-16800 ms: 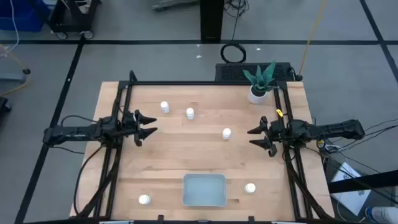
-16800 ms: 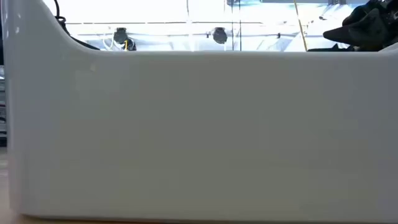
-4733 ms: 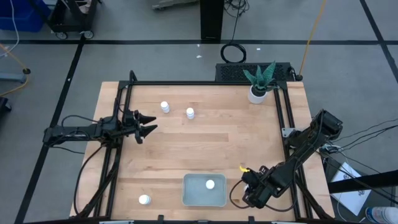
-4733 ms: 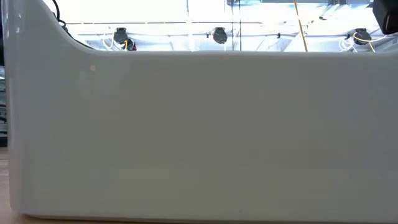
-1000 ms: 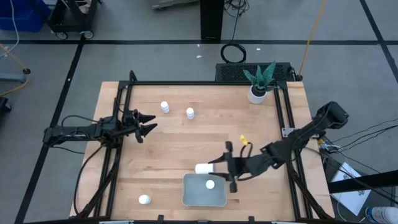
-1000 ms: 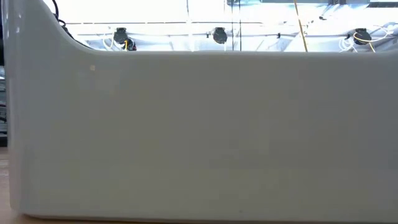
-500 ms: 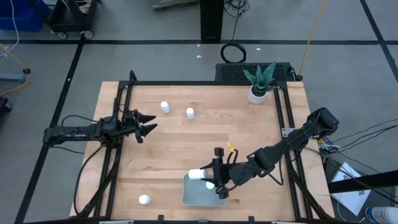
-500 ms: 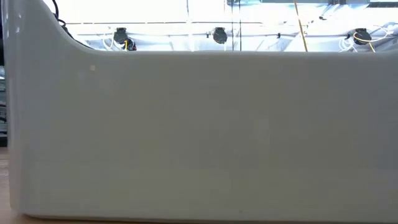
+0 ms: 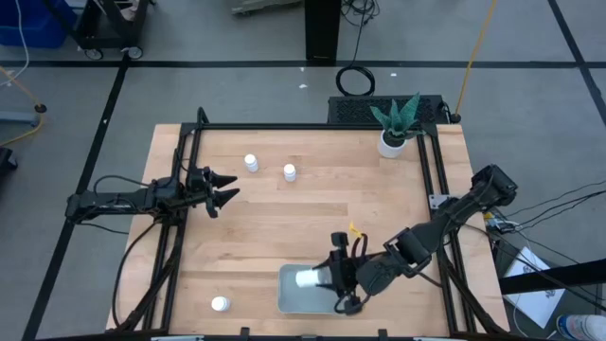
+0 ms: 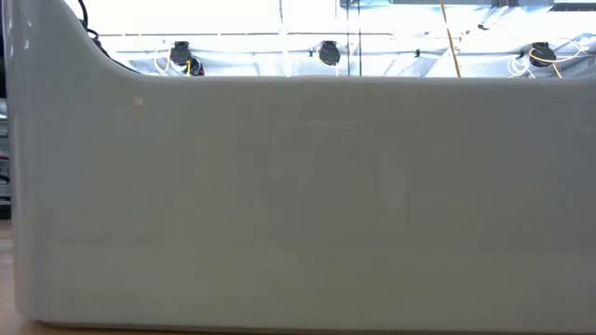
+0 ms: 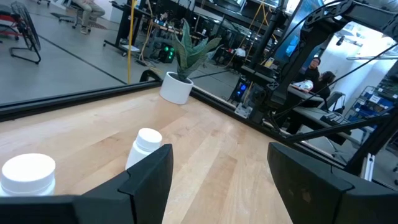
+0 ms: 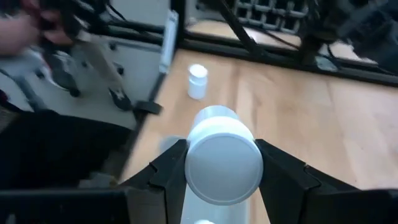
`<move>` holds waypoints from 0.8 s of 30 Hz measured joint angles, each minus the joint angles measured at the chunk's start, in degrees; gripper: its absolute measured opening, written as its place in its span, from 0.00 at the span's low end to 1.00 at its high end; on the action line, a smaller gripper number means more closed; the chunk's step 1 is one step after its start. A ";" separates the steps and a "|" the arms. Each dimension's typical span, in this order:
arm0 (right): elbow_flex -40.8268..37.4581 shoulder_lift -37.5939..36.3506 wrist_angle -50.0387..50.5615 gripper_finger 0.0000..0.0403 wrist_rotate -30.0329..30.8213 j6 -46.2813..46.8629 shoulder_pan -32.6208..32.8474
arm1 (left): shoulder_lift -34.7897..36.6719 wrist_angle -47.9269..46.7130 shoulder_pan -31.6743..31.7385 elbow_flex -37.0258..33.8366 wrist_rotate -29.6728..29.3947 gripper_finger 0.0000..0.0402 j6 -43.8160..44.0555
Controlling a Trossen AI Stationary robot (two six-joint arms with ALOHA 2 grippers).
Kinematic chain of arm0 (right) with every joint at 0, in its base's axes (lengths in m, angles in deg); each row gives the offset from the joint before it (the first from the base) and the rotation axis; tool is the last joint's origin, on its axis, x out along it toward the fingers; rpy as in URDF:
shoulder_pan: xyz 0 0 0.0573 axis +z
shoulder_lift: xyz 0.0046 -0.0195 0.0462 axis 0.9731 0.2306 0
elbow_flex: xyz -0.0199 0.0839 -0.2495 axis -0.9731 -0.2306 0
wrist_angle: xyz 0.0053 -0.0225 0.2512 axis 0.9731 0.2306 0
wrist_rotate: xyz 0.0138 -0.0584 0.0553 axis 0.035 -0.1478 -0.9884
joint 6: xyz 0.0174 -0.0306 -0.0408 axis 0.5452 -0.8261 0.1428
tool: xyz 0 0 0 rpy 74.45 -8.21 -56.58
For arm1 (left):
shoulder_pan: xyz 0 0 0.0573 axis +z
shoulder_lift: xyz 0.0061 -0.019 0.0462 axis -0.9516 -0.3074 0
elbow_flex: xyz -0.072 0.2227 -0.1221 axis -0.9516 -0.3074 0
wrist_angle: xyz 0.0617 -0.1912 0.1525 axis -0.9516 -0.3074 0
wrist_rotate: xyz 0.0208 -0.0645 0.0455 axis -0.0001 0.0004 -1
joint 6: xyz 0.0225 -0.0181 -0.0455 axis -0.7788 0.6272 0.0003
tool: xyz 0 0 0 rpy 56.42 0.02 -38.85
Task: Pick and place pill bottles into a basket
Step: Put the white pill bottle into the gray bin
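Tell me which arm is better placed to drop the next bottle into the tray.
The right. Its gripper already holds a bottle over the tray, while the left gripper waits open at the table's left side.

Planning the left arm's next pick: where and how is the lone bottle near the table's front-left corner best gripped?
That pill bottle seems to stand upright with its round cap facing up, alone on bare wood. Probably best to come straight down from above and close the jaws across the cylindrical body just below the cap. The left gripper waits open at the table's left side.
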 joint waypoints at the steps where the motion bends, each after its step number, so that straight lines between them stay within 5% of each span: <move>1: 1.03 -0.02 0.78 0.38 -0.27 0.39 0.28 | 0.00 0.00 0.01 0.00 0.00 0.67 0.08; 14: 19.12 8.89 19.00 0.38 1.28 2.56 5.23 | 0.00 -0.21 0.01 0.00 0.09 0.67 0.93; 24: 36.08 23.38 40.35 0.38 -10.17 16.46 2.97 | 0.02 -0.35 0.00 0.00 0.63 0.67 1.12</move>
